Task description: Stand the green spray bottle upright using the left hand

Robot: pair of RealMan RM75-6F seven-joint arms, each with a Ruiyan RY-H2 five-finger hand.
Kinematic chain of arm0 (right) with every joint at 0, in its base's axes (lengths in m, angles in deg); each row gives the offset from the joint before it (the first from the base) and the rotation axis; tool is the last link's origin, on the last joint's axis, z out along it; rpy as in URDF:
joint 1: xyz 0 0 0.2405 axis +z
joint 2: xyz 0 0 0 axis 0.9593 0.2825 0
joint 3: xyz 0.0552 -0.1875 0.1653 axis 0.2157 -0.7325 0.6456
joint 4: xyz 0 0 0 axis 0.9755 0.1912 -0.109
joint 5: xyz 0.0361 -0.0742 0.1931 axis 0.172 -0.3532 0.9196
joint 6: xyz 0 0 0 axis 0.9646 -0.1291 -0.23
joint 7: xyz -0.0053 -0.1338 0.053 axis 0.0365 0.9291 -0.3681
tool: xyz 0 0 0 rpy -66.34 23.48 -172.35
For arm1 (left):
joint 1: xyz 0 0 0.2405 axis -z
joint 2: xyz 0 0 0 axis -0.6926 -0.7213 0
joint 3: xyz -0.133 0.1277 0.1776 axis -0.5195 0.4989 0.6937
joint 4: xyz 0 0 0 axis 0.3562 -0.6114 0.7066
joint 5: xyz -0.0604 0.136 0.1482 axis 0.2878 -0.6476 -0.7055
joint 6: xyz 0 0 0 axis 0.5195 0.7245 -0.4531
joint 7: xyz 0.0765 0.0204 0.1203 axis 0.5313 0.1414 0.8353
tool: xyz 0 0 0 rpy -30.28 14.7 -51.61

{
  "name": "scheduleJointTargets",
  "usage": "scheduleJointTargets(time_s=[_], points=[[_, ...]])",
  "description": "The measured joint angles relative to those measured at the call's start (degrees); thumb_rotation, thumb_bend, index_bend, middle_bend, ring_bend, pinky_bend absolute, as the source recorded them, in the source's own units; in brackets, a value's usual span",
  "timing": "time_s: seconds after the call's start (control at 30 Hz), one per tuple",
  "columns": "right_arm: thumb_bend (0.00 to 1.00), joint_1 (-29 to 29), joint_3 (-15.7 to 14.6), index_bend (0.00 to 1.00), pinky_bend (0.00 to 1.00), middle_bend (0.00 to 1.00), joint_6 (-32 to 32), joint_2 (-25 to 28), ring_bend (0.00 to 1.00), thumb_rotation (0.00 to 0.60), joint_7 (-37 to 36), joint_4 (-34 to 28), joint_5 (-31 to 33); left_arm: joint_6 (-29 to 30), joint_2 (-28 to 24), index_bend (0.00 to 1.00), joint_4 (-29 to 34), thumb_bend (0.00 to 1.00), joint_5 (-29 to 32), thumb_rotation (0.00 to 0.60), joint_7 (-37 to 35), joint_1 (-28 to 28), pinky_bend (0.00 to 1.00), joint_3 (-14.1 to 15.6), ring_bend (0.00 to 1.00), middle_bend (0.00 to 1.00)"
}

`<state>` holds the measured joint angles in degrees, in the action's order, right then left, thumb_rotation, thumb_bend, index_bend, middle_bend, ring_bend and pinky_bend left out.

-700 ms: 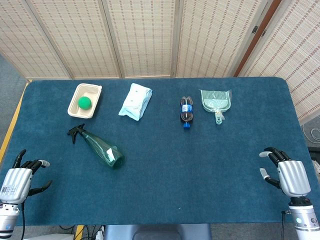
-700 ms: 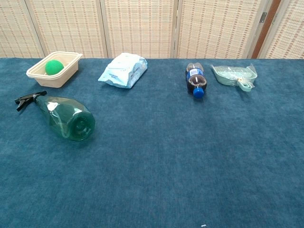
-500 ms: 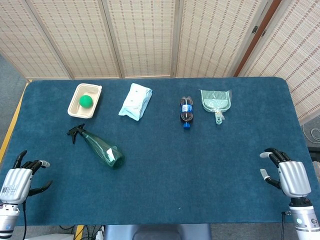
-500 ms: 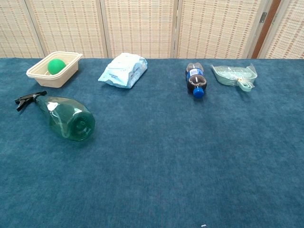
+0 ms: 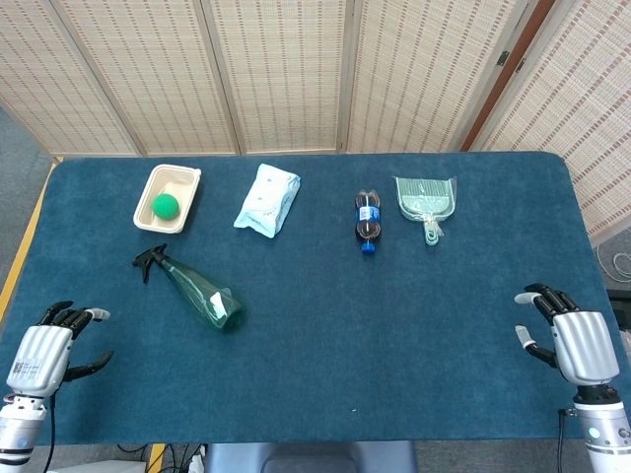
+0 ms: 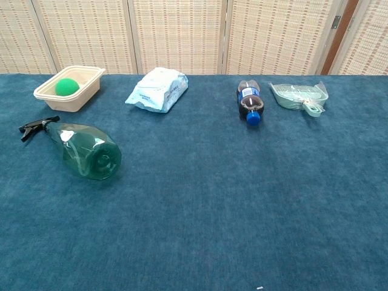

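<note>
While I look over the broad table [image 5: 325,345] with its dark blue felt cover, the translucent green plastic spray bottle [image 5: 200,294] lies on its side toward the left, black trigger head pointing to the far left and its flat base turned toward me and to the right. It looks empty or nearly so, so I judge it light, stiff-walled, smooth and ready to roll. I would take it around the wide body just below the shoulder, not by the thin trigger, and tip it onto its base.

My left hand [image 5: 41,353] hovers at the near left corner, well apart from the bottle, fingers spread and holding nothing. My right hand [image 5: 570,342] sits at the near right edge, also empty with fingers apart.

Along the far side, largest first: a white soft pack of wipes [image 5: 267,198], a beige rectangular tray [image 5: 146,205] with a green ball [image 5: 166,204] in it, a pale green plastic dustpan [image 5: 427,200], and a small dark cola bottle with a blue cap [image 5: 368,220] lying down. The tray sits nearest the trigger head but apart from it; nothing lies between my left hand and the bottle.
</note>
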<state>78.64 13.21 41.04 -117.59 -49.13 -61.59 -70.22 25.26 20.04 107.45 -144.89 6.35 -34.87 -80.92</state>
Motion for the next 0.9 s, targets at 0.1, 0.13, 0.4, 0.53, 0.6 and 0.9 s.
scheduleJointTargets(time_s=[0.1,0.13,0.4,0.53,0.6,0.9], points=[[0.24,-0.1,0.3,0.42,0.81,0.35,0.5,0.9,0.38,0.600,0.4,-0.8,-0.1,-1.7,-0.8,0.27,1.2,0.35,-0.8,0.600,-1.0,1.3,0.23,0.1,0.22,0.30],[0.24,0.0,0.4,0.42,0.81,0.35,0.6,1.2,0.38,0.600,0.5,-1.1,-0.1,-2.4,-1.2,0.27,1.7,0.51,-0.9,0.600,-1.2,1.8,0.23,0.1,0.20,0.29],[0.24,0.2,1.7,0.42,0.81,0.35,1.4,3.4,0.38,0.600,0.2,-2.8,0.1,-8.8,-2.9,0.20,5.6,0.99,-0.1,0.600,-1.7,6.9,0.11,-1.6,0.15,0.26],[0.24,0.1,1.8,0.42,0.81,0.35,1.7,4.2,0.38,0.600,0.1,-3.3,0.1,-13.3,-3.4,0.18,7.4,1.00,1.8,0.600,0.2,10.2,0.05,-2.9,0.08,0.22],[0.24,0.0,1.9,0.42,0.81,0.35,1.7,4.4,0.38,0.600,0.0,-3.4,0.3,-15.3,-3.5,0.18,8.2,1.00,2.8,0.600,1.5,11.8,0.03,-3.5,0.06,0.20],[0.24,-0.4,1.7,0.42,0.81,0.35,1.8,4.8,0.38,0.600,-0.6,-3.2,0.7,-22.0,-2.3,0.18,9.2,1.00,6.3,0.600,7.6,16.9,0.00,-4.5,0.04,0.18]])
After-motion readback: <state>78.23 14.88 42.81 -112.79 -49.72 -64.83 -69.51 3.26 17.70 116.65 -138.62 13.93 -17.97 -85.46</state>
